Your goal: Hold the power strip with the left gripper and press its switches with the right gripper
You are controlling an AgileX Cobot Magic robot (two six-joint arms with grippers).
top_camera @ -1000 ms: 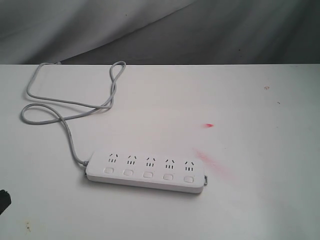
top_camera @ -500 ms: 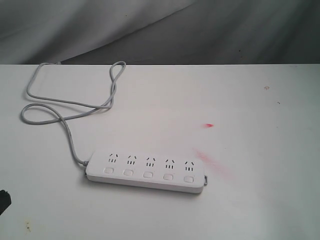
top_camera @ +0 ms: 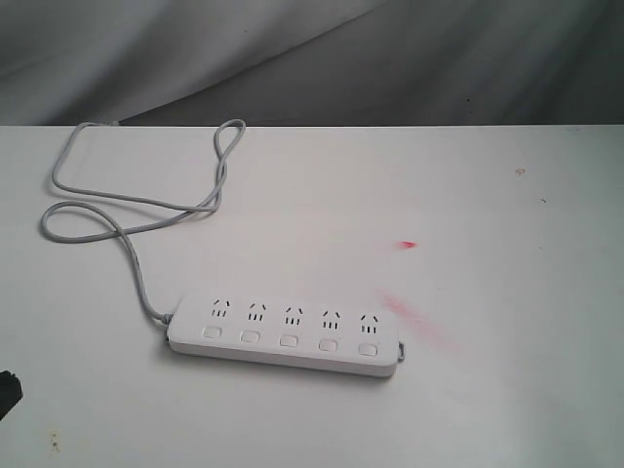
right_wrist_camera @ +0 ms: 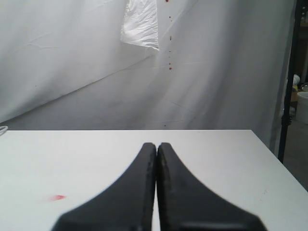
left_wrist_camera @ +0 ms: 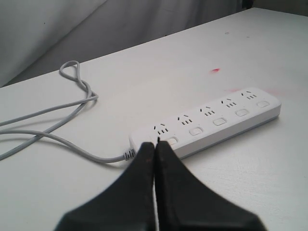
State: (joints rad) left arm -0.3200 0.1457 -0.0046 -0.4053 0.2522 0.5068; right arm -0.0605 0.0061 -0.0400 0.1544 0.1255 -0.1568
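Note:
The white power strip [top_camera: 285,336] lies flat on the white table, its five switches [top_camera: 289,340] in a row below the socket groups. Its grey cord [top_camera: 136,210] loops off toward the far left. In the left wrist view the power strip [left_wrist_camera: 211,121] lies beyond my left gripper [left_wrist_camera: 155,144], which is shut and empty, short of the strip's cord end. Only a dark tip [top_camera: 8,392] of that arm shows at the exterior view's left edge. My right gripper [right_wrist_camera: 157,145] is shut and empty over bare table, away from the strip and outside the exterior view.
A red spot [top_camera: 407,244] and a pink smear [top_camera: 414,317] mark the table to the right of the strip. Grey cloth [top_camera: 312,58] hangs behind the table's far edge. The table's right edge [right_wrist_camera: 274,159] shows in the right wrist view.

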